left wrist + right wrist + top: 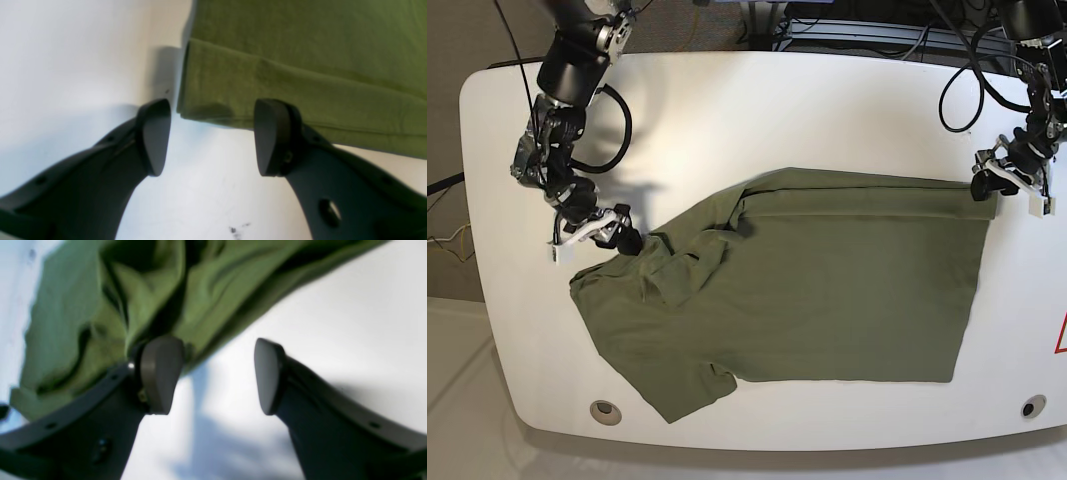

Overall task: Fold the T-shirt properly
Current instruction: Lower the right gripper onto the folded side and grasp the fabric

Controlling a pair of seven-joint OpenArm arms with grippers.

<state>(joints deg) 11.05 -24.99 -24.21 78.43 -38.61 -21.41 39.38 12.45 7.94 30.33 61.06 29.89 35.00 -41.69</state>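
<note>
Item: olive-green short-sleeved cotton T-shirt (827,290), rumpled, partly folded, mid white surface (727,110).
I see L pincer (211,136) spread at hem corner, contact unclear, nothing held; R pincer (218,375) spread at bunched sleeve end, one finger (161,373) against cloth, no grip.

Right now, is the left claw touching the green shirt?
Cannot tell. In the left wrist view the left claw stands open at the T-shirt corner, one finger overlapping the hem; neither contact nor gap shows plainly.
</note>
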